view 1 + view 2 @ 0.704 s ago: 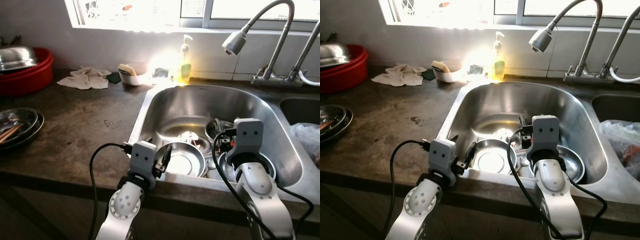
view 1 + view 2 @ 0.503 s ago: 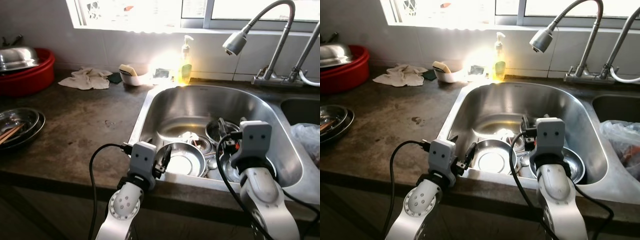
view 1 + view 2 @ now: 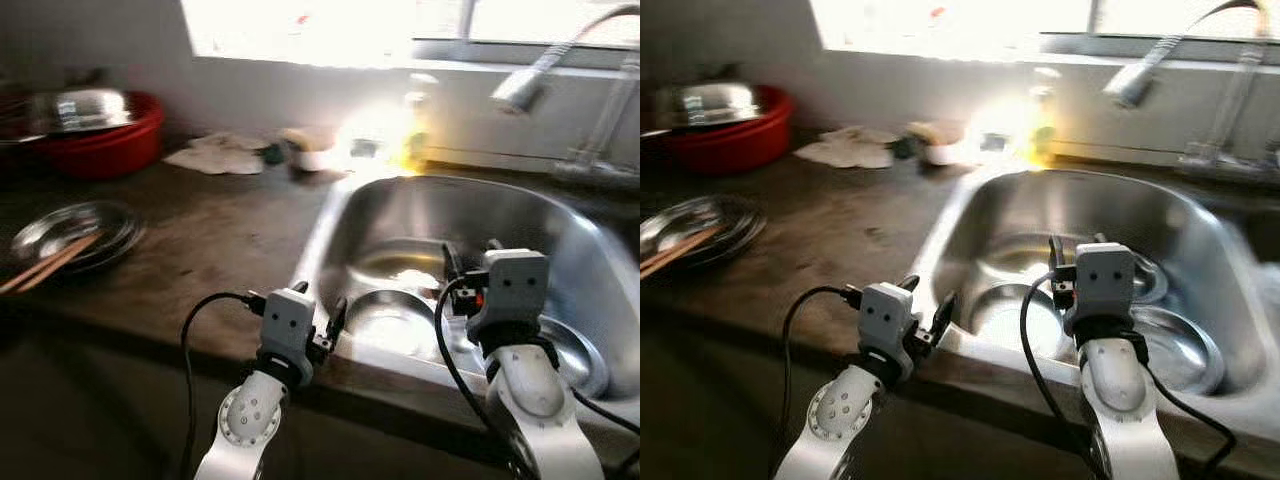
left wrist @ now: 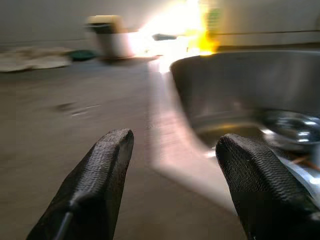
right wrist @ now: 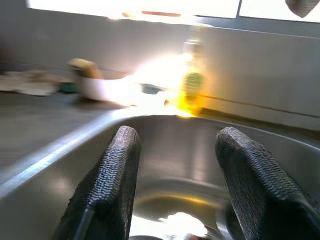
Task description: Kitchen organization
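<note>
Steel bowls [image 3: 385, 322] lay stacked in the stainless sink [image 3: 590, 260]. Left hand [image 3: 318, 318] at its front rim and right hand [image 3: 1074, 262] above both stood spread, empty. Blurred views risked a mistimed, clattering grasp.

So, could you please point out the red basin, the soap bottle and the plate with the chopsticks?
red basin [image 3: 105, 150], left eye view, on its front wall.
soap bottle [image 5: 192, 85], right wrist view, on its yellow body.
plate [image 3: 735, 222], right eye view, on its right rim.

Head views down over sink [image 3: 560, 240]; wrist views low along its rim.
</note>
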Robot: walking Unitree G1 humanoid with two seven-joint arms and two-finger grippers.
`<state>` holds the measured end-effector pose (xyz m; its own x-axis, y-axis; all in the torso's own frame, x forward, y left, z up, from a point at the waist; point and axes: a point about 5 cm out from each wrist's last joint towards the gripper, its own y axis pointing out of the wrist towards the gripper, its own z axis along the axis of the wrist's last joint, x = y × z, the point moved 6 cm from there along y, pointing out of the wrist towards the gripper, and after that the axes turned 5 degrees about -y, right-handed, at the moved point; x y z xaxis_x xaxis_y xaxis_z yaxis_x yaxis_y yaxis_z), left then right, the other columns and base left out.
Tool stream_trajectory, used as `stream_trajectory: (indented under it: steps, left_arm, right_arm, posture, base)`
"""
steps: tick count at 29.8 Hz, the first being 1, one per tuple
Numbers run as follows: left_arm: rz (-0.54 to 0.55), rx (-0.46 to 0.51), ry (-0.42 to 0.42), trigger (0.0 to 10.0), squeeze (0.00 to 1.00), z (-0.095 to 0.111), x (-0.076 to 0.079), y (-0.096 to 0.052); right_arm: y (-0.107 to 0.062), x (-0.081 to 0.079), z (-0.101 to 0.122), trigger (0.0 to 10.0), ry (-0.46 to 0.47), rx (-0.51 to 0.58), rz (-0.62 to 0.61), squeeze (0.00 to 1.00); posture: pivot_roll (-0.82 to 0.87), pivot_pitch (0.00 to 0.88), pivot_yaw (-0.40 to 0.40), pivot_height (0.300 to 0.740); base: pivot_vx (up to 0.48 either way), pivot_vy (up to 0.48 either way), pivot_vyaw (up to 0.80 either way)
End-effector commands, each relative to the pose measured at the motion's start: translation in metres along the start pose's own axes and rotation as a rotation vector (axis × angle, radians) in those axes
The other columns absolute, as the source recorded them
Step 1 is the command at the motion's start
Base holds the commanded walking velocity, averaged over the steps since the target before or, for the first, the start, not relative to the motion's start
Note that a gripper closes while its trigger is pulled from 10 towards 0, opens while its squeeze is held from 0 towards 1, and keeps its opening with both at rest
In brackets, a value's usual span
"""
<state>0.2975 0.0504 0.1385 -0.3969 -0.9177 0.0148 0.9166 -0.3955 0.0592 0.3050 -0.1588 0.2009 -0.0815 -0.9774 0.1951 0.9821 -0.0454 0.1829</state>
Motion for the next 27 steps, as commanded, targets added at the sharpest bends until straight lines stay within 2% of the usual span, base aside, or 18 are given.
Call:
stream_trajectory:
  steps: [1, 5, 11, 19, 24, 27]
  left_arm:
    - [0.003, 0.004, 0.012, 10.0, 0.0, 0.0005, -0.0035, -0.0014]
    - [0.004, 0.0, 0.011, 10.0, 0.0, -0.0002, -0.0042, -0.0013]
    - [-0.002, -0.003, 0.011, 10.0, 0.0, -0.0003, -0.0027, 0.0006]
    - [0.0, 0.001, 0.012, 10.0, 0.0, 0.0005, -0.0025, 0.002]
    - [0.002, -0.004, 0.011, 10.0, 0.0, 0.0001, -0.0028, 0.0018]
    - [0.002, -0.001, 0.012, 10.0, 0.0, 0.0005, -0.0027, 0.0018]
  right_arm:
    - [0.0021, -0.0002, 0.0039, 10.0, 0.006, 0.018, -0.007, 0.0]
    - [0.0024, -0.0003, 0.0037, 10.0, 0.009, 0.014, -0.007, 0.0]
    - [0.0046, -0.0009, 0.0046, 10.0, 0.015, 0.015, -0.009, 0.0]
    - [0.0084, -0.0029, 0.0057, 10.0, 0.016, 0.017, 0.0, 0.0]
    - [0.0104, -0.0026, 0.0059, 10.0, 0.019, 0.018, 0.004, 0.0]
    - [0.011, -0.0024, 0.0049, 10.0, 0.021, 0.012, 0.005, 0.0]
  posture:
    - [0.11, 0.0, -0.005, 0.74]
    - [0.11, 0.0, -0.006, 0.74]
    - [0.11, 0.0, -0.003, 0.74]
    - [0.11, 0.0, -0.005, 0.74]
    - [0.11, 0.0, -0.005, 0.74]
    - [0.11, 0.0, -0.003, 0.74]
  base:
    - [0.0, 0.0, 0.8]
    - [0.0, 0.067, 0.8]
    - [0.0, 0.473, 0.8]
    - [0.0, 0.0, 0.8]
    - [0.0, 0.464, 0.8]
    - [0.0, 0.0, 0.8]
